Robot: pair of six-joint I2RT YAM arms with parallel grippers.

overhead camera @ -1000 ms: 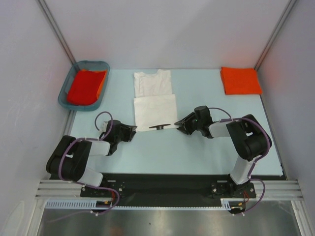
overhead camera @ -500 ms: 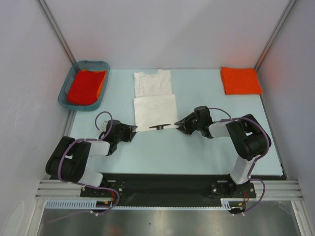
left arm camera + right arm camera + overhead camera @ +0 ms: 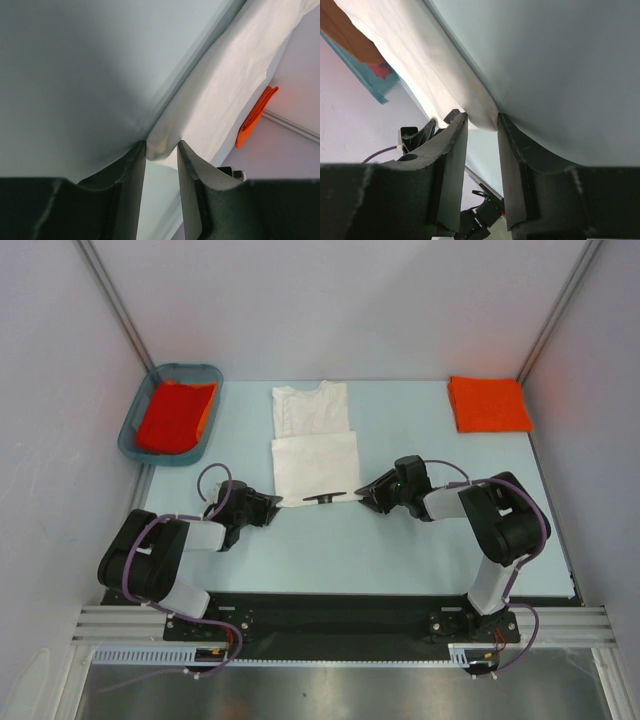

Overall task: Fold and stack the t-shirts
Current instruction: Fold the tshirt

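The white t-shirt (image 3: 314, 445) lies flat mid-table with its lower half folded up. A bit of black print (image 3: 322, 498) peeks out at its near edge. My left gripper (image 3: 272, 506) is low at the near left corner. In the left wrist view its jaws (image 3: 161, 150) stand narrowly apart, closing around that corner (image 3: 162, 145). My right gripper (image 3: 362, 496) is at the near right corner, and its jaws (image 3: 482, 122) are closing around that corner (image 3: 482, 112) the same way. A folded orange-red t-shirt (image 3: 488, 403) lies at the back right. Another orange-red t-shirt (image 3: 175, 415) sits in the basket.
The teal plastic basket (image 3: 131, 427) stands at the back left against the wall. Grey walls close in the table on the left, right and back. The arm bases sit at the near edge.
My left gripper has stayed at the shirt's near left corner. The right gripper and the shirt have not moved.
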